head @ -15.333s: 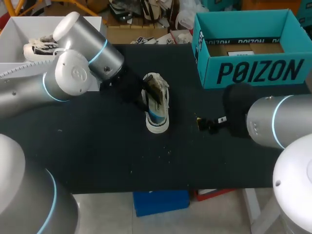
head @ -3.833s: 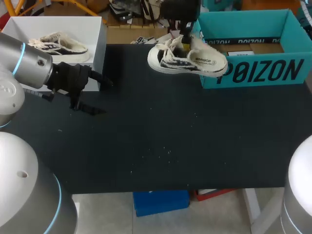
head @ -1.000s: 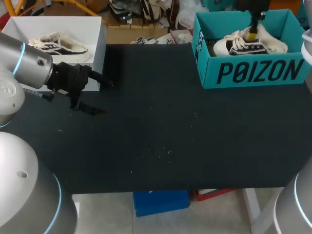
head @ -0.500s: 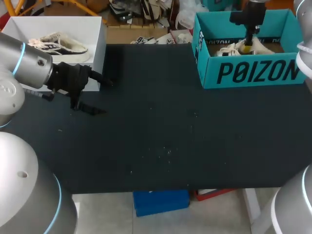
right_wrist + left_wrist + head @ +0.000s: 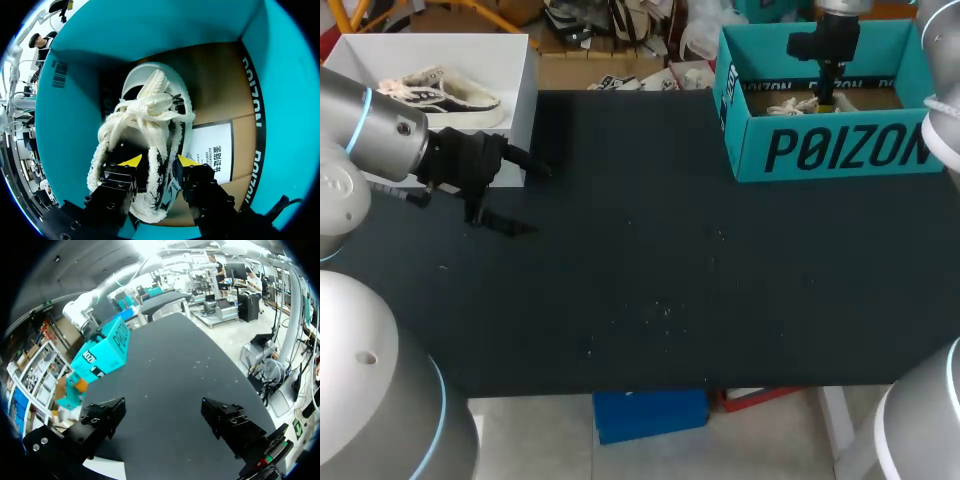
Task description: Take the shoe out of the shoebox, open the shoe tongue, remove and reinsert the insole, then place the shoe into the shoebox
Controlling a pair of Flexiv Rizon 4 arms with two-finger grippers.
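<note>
Right pincer [image 5: 158, 161] sat low inside the shoebox [image 5: 150, 35]. Its yellow tips stood narrow on both sides of one side wall of the shoe [image 5: 145, 107], back near the collar. We judged this grip chosen because the collar wall is a thin, firm edge. A shoe can hang from it with the sole down and then settle flat on the cardboard floor. The pincer was letting go. By our reading the shoe was in place and only the rest of the release remained.

The shoe lay under and ahead of the right pincer, sole down, upright, wholly within the box walls. Its long axis ran straight out from the pincer, in line with the printed long wall beside it. The toe pointed away from the pincer toward the far end wall, and the heel was nearest the fingers. The laces [image 5: 150, 100] were bunched loose on top, just ahead of the tips. A white label [image 5: 215, 150] lay on the box floor just beside the shoe, partly under its edge.

Left pincer [image 5: 162, 415] hung well apart from the box over the dark surface [image 5: 165, 365], fingers spread wide with nothing between them. We took this as a parked pose, kept clear so that the right arm had the box to itself.
</note>
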